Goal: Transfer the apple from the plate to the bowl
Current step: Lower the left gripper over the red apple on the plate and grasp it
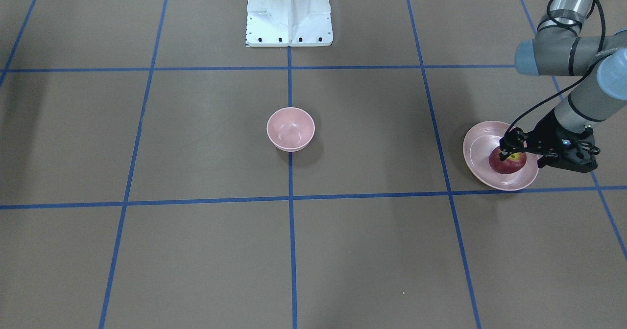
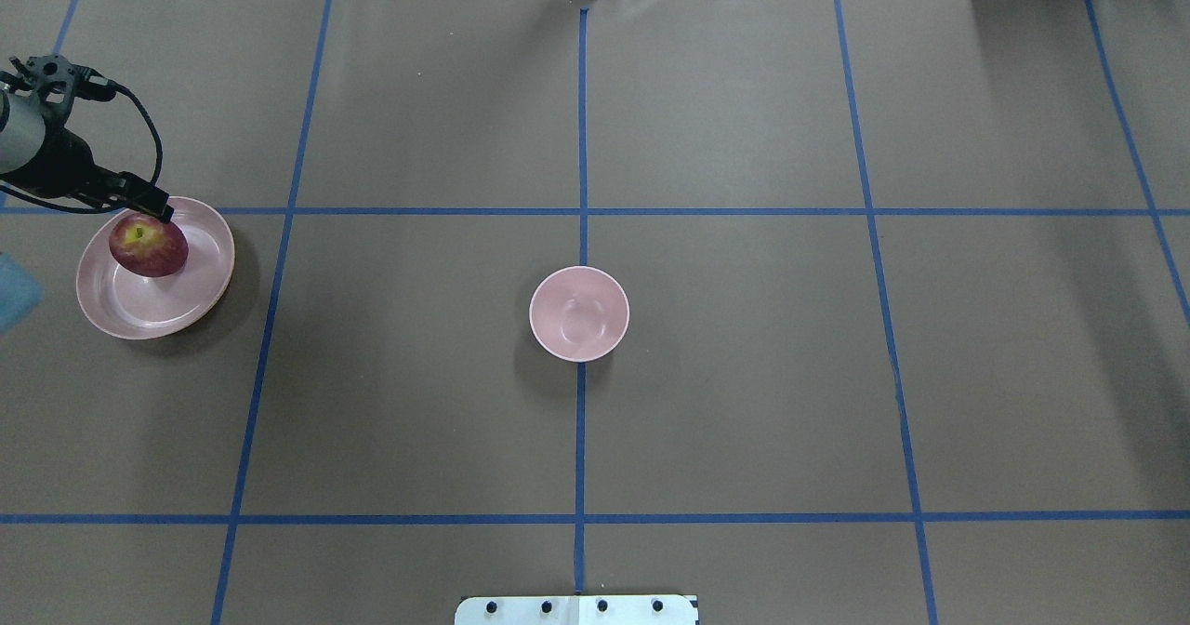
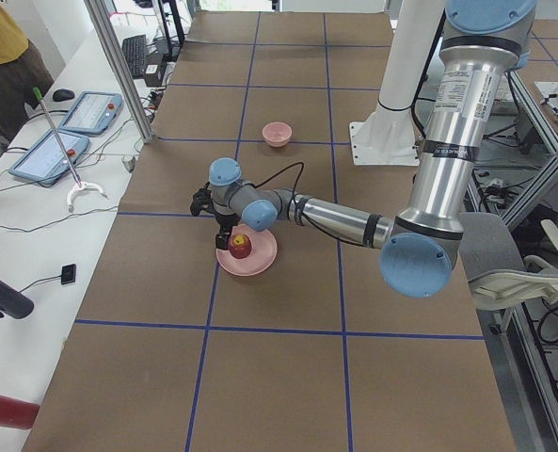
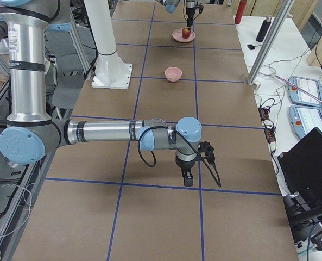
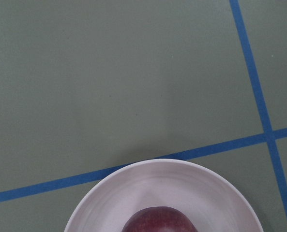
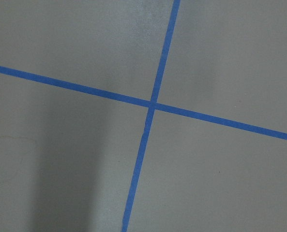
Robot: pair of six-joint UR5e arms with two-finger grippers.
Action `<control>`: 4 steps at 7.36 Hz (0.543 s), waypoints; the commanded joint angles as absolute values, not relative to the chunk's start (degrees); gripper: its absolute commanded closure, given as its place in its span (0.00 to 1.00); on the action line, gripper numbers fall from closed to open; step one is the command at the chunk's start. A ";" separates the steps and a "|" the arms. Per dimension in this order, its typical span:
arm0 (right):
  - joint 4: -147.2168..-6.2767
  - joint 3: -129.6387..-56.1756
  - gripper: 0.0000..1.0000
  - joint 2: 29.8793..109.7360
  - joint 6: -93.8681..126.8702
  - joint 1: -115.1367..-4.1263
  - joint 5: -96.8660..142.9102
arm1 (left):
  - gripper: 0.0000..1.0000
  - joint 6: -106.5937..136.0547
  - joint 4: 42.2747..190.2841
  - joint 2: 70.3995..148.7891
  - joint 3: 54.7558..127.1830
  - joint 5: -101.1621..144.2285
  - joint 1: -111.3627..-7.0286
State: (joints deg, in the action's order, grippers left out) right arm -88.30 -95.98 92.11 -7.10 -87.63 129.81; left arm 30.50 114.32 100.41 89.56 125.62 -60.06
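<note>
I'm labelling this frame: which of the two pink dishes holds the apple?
The plate, the wide shallow dish below the left gripper; the apple rests on it. The bowl, smaller and deeper at the table's centre, is empty.

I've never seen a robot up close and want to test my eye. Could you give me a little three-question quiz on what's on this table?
1. Multiple choice: which arm's pincer is down at the apple on the plate? A) left B) right C) both
2. Fill in the blank: the bowl in the middle of the table holds ___.
3. True or false: the bowl is broader than the plate.

Key:
1. A, the left pincer.
2. Nothing; it is empty.
3. False; the plate is the wider dish.
</note>
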 commanded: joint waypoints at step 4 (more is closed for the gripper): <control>-88.33 -95.80 0.00 92.11 -7.03 -87.63 129.81 | 0.01 30.67 114.52 99.23 89.56 125.16 -58.19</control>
State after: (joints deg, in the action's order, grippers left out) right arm -88.33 -95.89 92.11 -7.03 -87.63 129.81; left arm 30.45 114.45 99.30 89.54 125.09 -58.84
